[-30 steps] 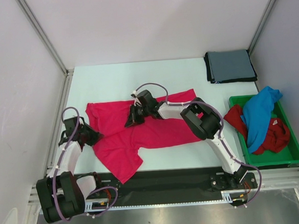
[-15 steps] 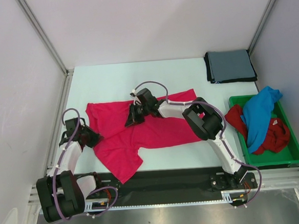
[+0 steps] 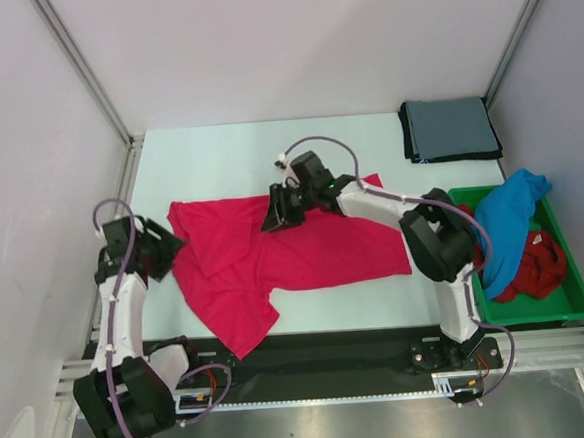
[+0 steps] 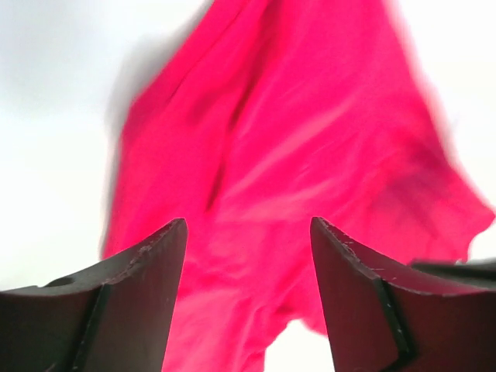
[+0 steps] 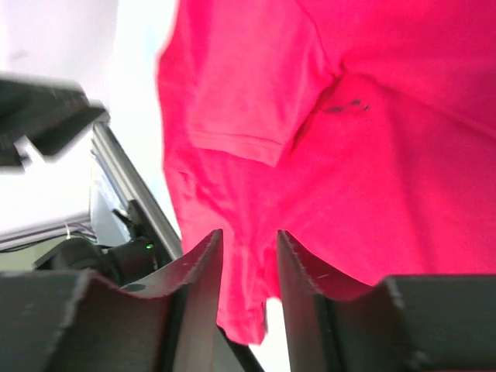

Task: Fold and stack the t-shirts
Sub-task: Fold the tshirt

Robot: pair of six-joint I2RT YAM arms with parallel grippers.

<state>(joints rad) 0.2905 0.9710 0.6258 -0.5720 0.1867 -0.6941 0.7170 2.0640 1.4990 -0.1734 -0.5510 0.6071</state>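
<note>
The pink-red t-shirt (image 3: pixel 285 265) lies spread out on the pale table (image 3: pixel 218 164), left of centre. Its body runs across the table and one wrinkled flap reaches toward the near edge, close to the black base rail (image 3: pixel 331 352). In the right wrist view a short sleeve (image 5: pixel 232 93) lies flat on the cloth, with creases beside it.

The left hand (image 4: pixel 248 225) hovers at the shirt's left edge, near the left side of the table. Its fingers stand wide apart with nothing between them, and only the pink-red cloth shows below. The right hand (image 5: pixel 249 236) hangs over the far edge of the same shirt. Its fingers are parted by a narrow gap and grip nothing, and the cloth shows through the gap. The right arm (image 3: pixel 391 207) stretches across above the right half of the shirt and hides part of its far edge from the top camera.

A grey-blue t-shirt (image 3: pixel 449 128) lies folded into a neat rectangle in the far right corner, well apart from the pink-red one. At the right edge stands a green plastic tray (image 3: pixel 539 317). It holds a crumpled bright blue t-shirt (image 3: pixel 513 224) draped over a darker red t-shirt (image 3: pixel 538 267).
</note>
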